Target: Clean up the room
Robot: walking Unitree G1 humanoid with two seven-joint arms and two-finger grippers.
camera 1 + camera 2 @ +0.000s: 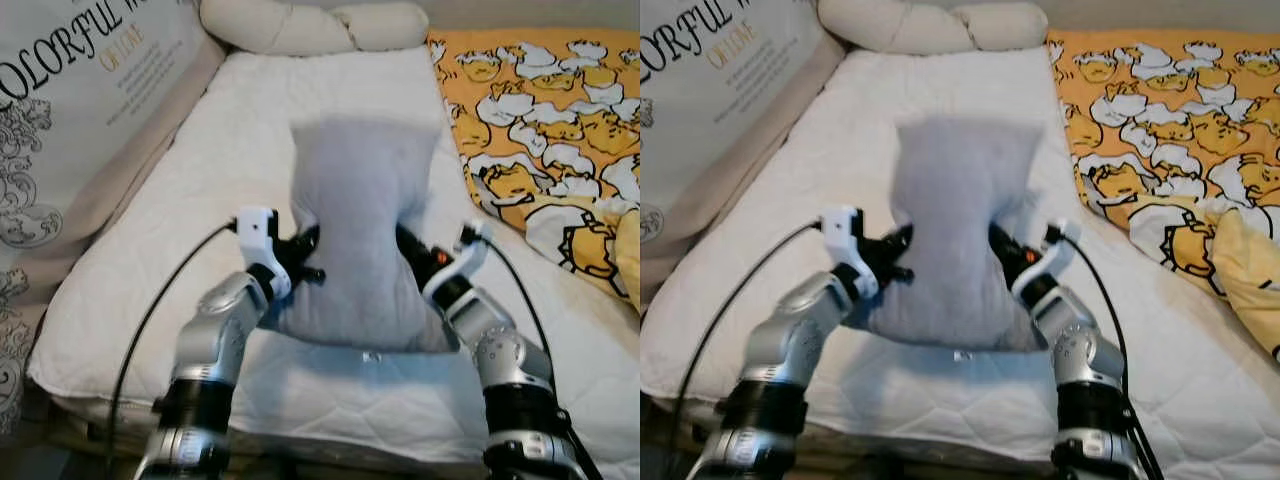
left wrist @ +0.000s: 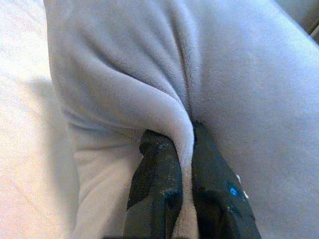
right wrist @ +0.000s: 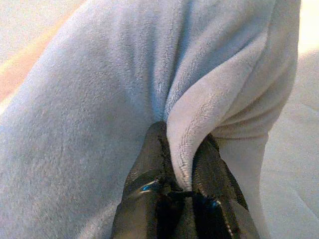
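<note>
Pinching grey pillow (image 1: 362,230) sides: left gripper (image 2: 185,149), right gripper (image 3: 182,167), both clamped.

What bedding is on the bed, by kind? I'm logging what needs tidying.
Grey fleece pillow, pinched by the left gripper and right gripper: 1
Cream bolster pillow: 1
Yellow cartoon-print blanket: 1
White quilted mattress pad: 1
Total: 4

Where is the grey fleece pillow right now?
In the eye views, the grey fleece pillow is centred over the white mattress, pinched between the left end effector and right end effector, left of the yellow duck-print blanket.
</note>
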